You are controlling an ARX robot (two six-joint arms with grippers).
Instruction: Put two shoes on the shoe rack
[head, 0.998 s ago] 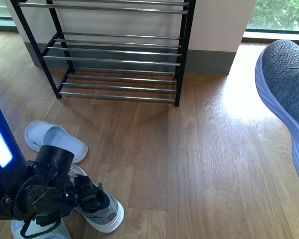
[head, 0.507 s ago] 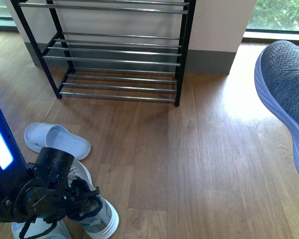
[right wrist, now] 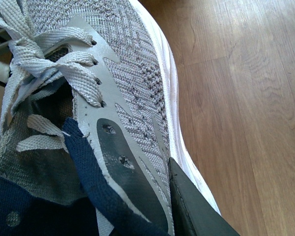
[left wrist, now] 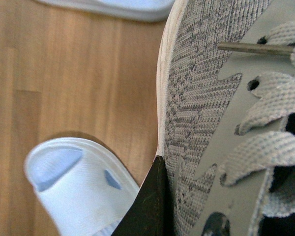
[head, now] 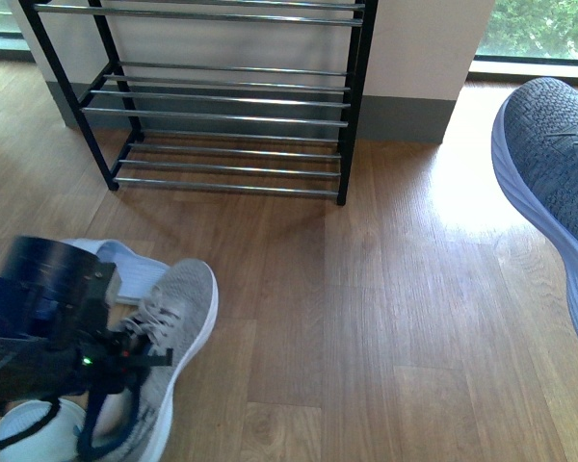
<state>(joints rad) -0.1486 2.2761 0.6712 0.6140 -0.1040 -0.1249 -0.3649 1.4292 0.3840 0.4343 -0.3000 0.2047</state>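
Since the previous frame the left gripper (head: 123, 369) has swung its grey knit sneaker (head: 178, 298) toe-first toward the chrome-barred shoe rack (head: 222, 117), clamped on it. The right gripper (right wrist: 182, 201) grips the second knit sneaker (head: 549, 183), raised right of the rack.

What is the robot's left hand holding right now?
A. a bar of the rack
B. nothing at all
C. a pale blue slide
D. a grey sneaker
D: the left hand is clamped on a grey sneaker, its black finger pressed against the knit side, while a pale blue slide lies on the floor.
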